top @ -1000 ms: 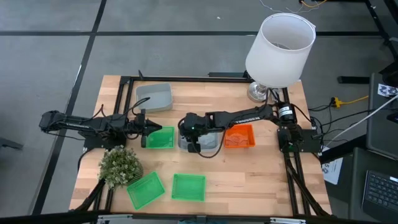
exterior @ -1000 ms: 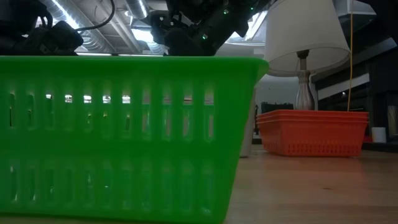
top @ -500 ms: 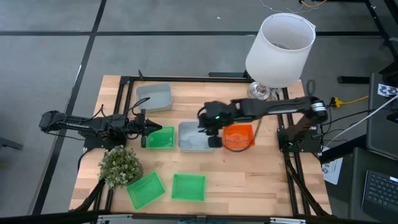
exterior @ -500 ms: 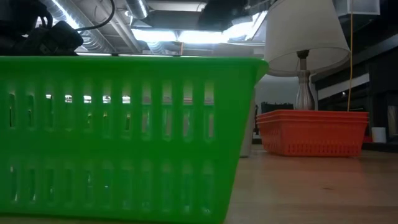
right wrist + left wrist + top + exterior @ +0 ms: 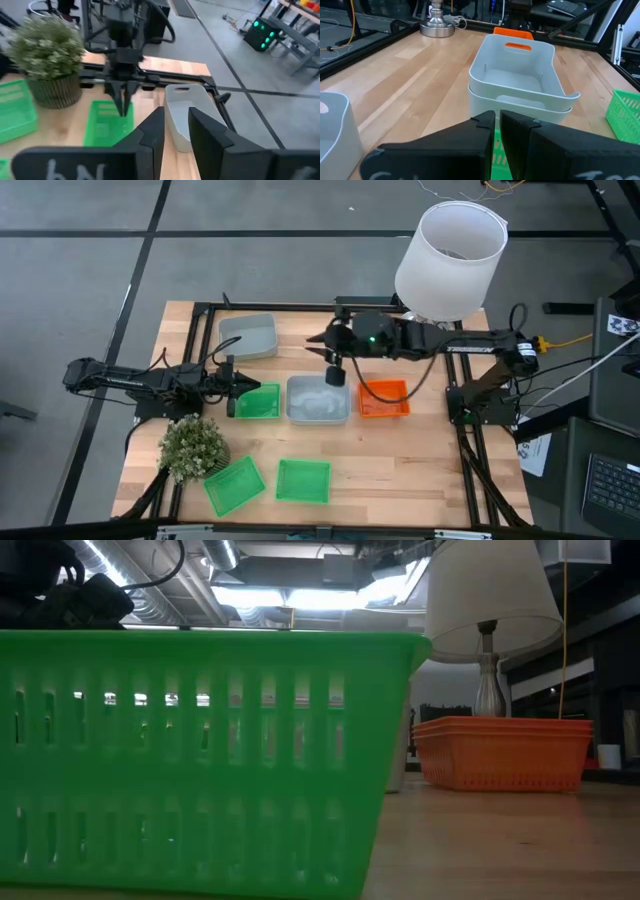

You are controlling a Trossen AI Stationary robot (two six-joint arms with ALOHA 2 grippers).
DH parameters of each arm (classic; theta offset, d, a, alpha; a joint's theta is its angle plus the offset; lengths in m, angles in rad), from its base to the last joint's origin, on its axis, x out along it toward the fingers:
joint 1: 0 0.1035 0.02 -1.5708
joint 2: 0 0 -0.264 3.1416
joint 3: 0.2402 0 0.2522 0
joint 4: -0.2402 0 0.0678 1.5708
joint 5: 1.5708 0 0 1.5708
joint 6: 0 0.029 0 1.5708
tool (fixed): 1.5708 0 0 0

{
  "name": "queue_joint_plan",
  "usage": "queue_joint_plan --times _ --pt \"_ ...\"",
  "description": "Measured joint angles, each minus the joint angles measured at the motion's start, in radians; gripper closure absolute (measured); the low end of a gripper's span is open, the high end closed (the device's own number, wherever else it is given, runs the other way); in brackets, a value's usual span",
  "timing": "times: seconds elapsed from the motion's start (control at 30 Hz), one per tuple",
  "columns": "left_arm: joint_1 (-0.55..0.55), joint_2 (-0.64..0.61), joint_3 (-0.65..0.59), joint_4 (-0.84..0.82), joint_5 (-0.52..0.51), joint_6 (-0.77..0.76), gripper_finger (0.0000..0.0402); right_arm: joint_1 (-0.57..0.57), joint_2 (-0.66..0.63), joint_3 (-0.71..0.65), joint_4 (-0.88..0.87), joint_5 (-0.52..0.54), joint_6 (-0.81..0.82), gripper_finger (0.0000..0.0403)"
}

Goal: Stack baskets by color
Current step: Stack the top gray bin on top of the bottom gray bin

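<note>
Two grey baskets [image 5: 318, 400] sit nested at the table's middle, also in the left wrist view [image 5: 517, 85]. A third grey basket [image 5: 248, 335] rests at the far left. Stacked orange baskets [image 5: 385, 398] stand right of the grey stack. One green basket [image 5: 258, 402] lies left of it, and two more [image 5: 233, 485] [image 5: 303, 480] lie near the front edge. My right gripper [image 5: 335, 368] hangs open, high over the grey stack's far edge, with nothing between its fingers [image 5: 175, 122]. My left gripper [image 5: 241, 387] is shut, just over the green basket's left rim.
A bushy plant [image 5: 193, 445] stands at the front left, close to my left arm. A white lamp [image 5: 450, 260] rises at the far right corner. In the low view a green basket [image 5: 200, 760] fills the foreground. Bare wood lies at the front right.
My right gripper has risen from the grey stack and drawn back toward the table's far edge and right, tipping up nearer to level. It stays open. The grey stack stays where it was.
</note>
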Motion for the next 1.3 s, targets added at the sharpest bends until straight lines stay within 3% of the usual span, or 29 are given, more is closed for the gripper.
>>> queue_joint_plan --times 0.3,0.7,0.93,1.1,1.3 --pt "0.000 0.000 0.000 0.000 0.000 0.000 0.0380 -0.083 0.047 -0.002 -0.063 -0.004 0.009 0.0315" --pt "0.000 0.000 0.000 0.000 0.000 0.000 0.0380 -0.006 -0.065 -0.001 -0.551 -0.091 0.189 0.0315" --pt "0.000 0.000 0.000 0.000 0.000 0.000 0.0380 0.137 -0.204 -0.095 -0.748 0.060 0.368 0.0315" --pt "0.000 0.000 0.000 0.000 0.000 0.000 0.0380 0.297 -0.405 -0.327 -0.669 0.174 0.594 0.0315" --pt "0.000 0.000 0.000 0.000 0.000 0.000 0.0380 0.477 -0.590 -0.673 -0.309 0.177 0.626 0.0315"
